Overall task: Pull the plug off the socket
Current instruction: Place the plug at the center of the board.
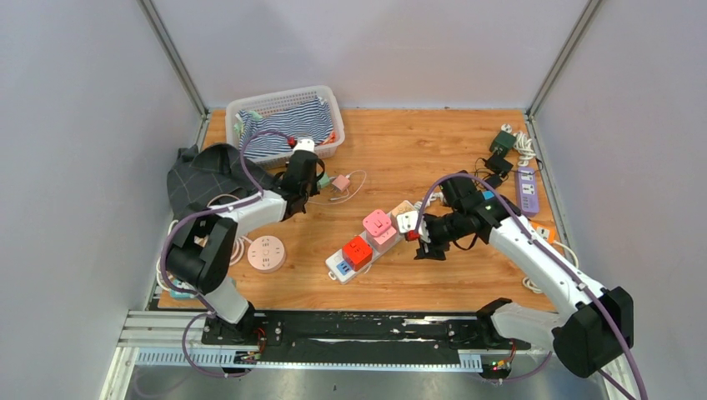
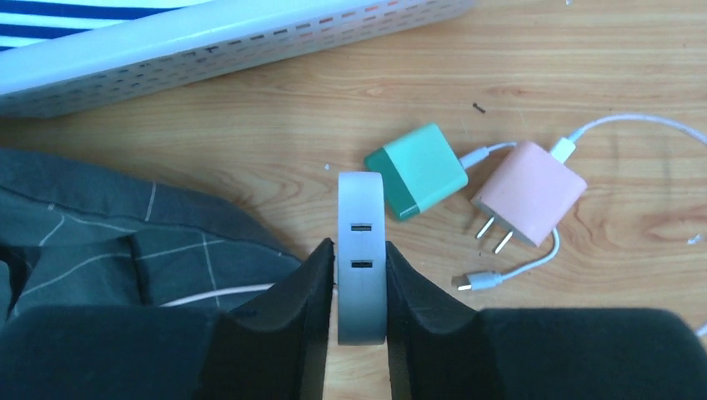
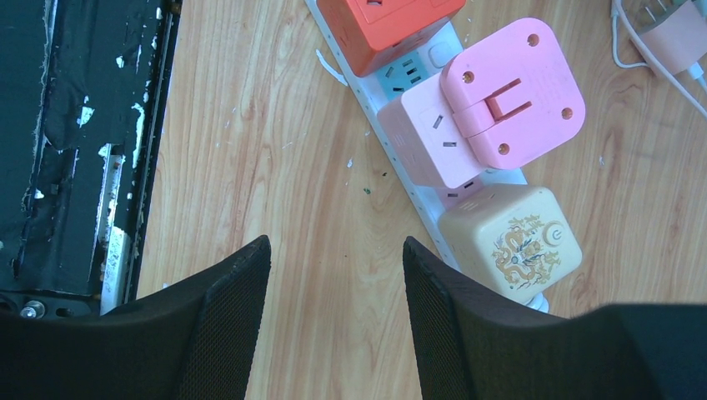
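Over by the basket [image 2: 250, 42], your left gripper [image 2: 360, 252] is pinched narrow on a white USB charger [image 2: 360, 200], just beside the green adapter [image 2: 417, 171]. Mid-table sits the power strip [image 3: 408, 77], and your right gripper [image 3: 336, 246] hangs half-spread and empty next to the beige cube [image 3: 510, 242] plugged at its end. Centre on that cube, close square on its flat sides, then pull straight off, no twisting

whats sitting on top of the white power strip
An orange cube, a pink cube, another pink adapter and a cream dragon-print cube. The sockets beneath them are hidden.
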`<state>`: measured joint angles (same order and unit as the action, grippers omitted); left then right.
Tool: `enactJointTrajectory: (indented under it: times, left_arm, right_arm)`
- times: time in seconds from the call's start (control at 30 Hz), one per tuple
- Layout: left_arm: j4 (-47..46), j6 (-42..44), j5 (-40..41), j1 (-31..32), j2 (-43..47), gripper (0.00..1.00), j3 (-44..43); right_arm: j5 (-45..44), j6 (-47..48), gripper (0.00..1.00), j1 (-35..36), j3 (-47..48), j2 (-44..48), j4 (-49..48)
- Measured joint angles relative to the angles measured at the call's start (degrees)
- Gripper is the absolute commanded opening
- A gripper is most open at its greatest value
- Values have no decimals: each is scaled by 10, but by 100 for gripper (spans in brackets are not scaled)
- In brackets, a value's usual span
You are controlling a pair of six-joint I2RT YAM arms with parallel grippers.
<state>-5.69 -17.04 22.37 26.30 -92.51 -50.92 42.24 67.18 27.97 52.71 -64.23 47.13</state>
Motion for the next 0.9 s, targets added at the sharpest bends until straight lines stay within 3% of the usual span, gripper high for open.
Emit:
enactJointTrajectory:
  times: [0.03, 0.17, 0.5, 0.9]
  left_arm:
    - [0, 2, 2, 0, -7, 50, -5]
    - [-2, 3, 7, -6, -24, 67, -17]
    - [-2, 2, -10, -15, -7, 77, -2]
    - [-20, -3, -163, -15, 227, 82, 127]
  right_arm:
    - [0, 0, 62, 0, 0, -1, 0]
    - [0, 0, 62, -1, -1, -5, 0]
    - [1, 1, 62, -10, -1, -10, 0]
    - [14, 2, 62, -11, -4, -16, 0]
